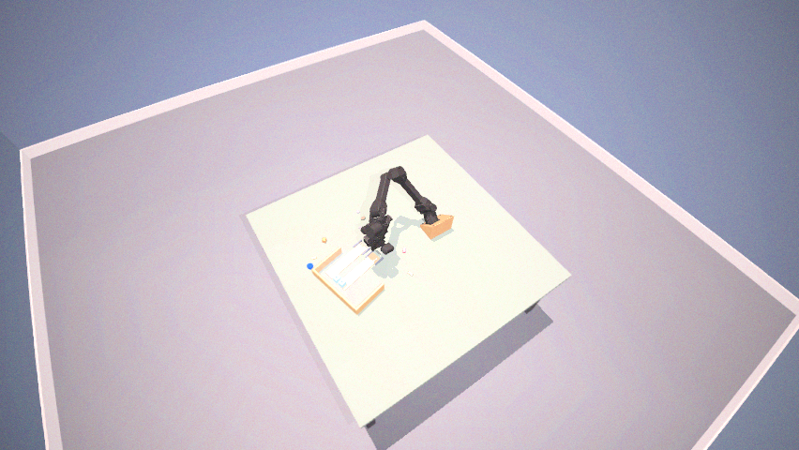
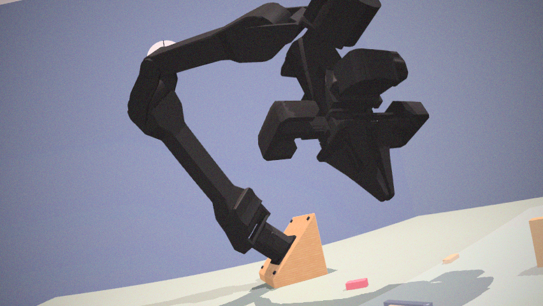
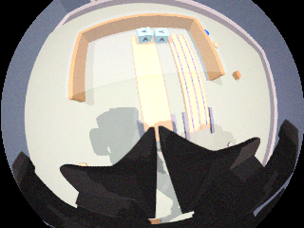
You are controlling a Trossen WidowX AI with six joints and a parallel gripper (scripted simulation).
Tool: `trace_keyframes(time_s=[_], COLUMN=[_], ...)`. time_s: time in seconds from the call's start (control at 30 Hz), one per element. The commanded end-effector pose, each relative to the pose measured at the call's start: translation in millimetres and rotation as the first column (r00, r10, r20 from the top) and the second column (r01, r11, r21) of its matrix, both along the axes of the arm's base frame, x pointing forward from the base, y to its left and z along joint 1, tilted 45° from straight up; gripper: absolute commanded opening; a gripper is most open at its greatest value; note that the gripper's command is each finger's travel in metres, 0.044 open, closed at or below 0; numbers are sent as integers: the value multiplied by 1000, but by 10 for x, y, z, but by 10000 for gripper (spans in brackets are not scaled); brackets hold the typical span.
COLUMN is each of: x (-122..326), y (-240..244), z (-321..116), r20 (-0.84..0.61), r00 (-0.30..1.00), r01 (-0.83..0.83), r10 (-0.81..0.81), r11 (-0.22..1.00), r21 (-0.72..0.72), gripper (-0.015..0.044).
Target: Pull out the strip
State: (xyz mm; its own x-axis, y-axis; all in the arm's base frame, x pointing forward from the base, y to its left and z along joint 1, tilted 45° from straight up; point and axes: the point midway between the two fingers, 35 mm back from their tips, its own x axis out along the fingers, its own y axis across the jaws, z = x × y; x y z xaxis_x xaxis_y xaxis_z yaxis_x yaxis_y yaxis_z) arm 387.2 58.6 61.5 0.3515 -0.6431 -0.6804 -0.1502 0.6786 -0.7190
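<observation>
Two pale blue cubes stand side by side near the back wall, both with dark letter-like marks: the left cube point(image 3: 144, 36) point(image 1: 341, 283) at the far end of a plain cream strip point(image 3: 153, 81) point(image 1: 357, 272), the right cube point(image 3: 161, 35) point(image 1: 336, 277) between that strip and a purple-lined strip point(image 3: 190, 78). I cannot tell what the right cube rests on. The plain strip's orange near end shows just beyond my fingertips in the wrist view. My gripper point(image 3: 156, 130) point(image 2: 386, 199) is shut and empty, high above the table. Its fingers hide part of the near end.
A wooden three-sided wall point(image 3: 138, 21) point(image 1: 335, 292) surrounds the cubes. Grey-purple rails point(image 3: 212, 120) flank the strips' near ends. A blue ball point(image 1: 309, 265) and an orange block point(image 3: 237, 75) point(image 1: 324, 239) lie outside the wall. A pink block point(image 2: 356, 284) lies near the wooden arm base point(image 2: 303, 254).
</observation>
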Motion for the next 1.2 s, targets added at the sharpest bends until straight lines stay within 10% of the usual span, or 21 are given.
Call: trace_keyframes(time_s=[0.0,1.17], x=[21,32], y=[-383,-633], z=[-169,-426], r20=[-284,-290], r00=[934,931], r01=[211,214], r10=[-217,-221], r11=[976,975], r21=[-53,-55], gripper=[0,0])
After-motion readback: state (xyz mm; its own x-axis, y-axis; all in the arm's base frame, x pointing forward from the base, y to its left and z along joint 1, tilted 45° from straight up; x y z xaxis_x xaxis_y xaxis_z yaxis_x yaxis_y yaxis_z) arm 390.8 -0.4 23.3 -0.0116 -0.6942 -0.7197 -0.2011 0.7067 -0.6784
